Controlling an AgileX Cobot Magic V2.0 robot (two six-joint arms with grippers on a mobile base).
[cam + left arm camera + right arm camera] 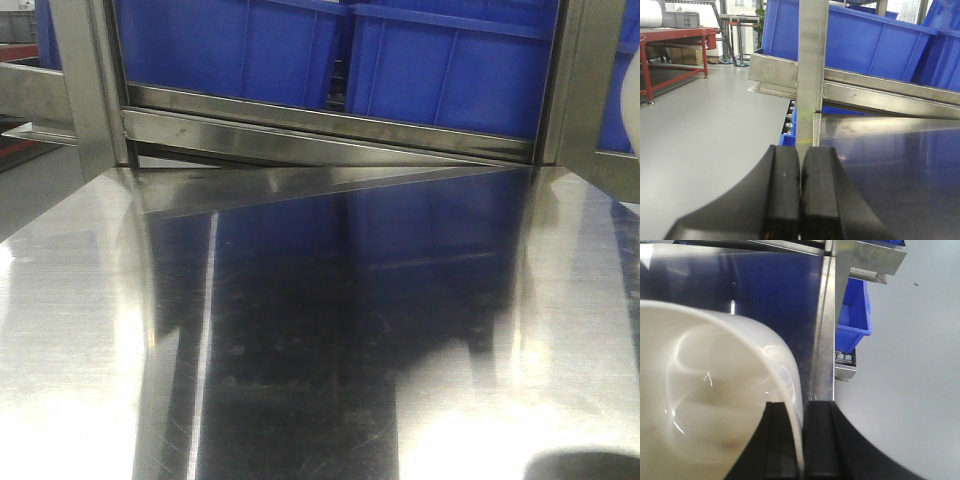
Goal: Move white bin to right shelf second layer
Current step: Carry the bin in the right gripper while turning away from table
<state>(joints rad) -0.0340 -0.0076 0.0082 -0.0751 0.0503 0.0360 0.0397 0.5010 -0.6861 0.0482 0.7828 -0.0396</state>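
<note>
Right end effector (797,450) is pinching the bin (715,390) by its wall, one finger inside the mouth and one outside. The bin's cream-white and glossy, tipped so the wrist cam looks straight into it. It's over the desk (740,285) near its right edge; can't tell if it's touching the desk or held above it.

Left end effector (800,195) has its pads pressed together with nothing between them, at the desk's left edge.

Just behind the desk there's a slanted steel bar (330,125) of the rack, with blue crates (450,60) on it. Another crate (854,310) sits lower, off the desk's right edge, by some small rollers (842,357). Way off past the desk's left side, across the grey floor (700,125), there's a red table (675,35).
</note>
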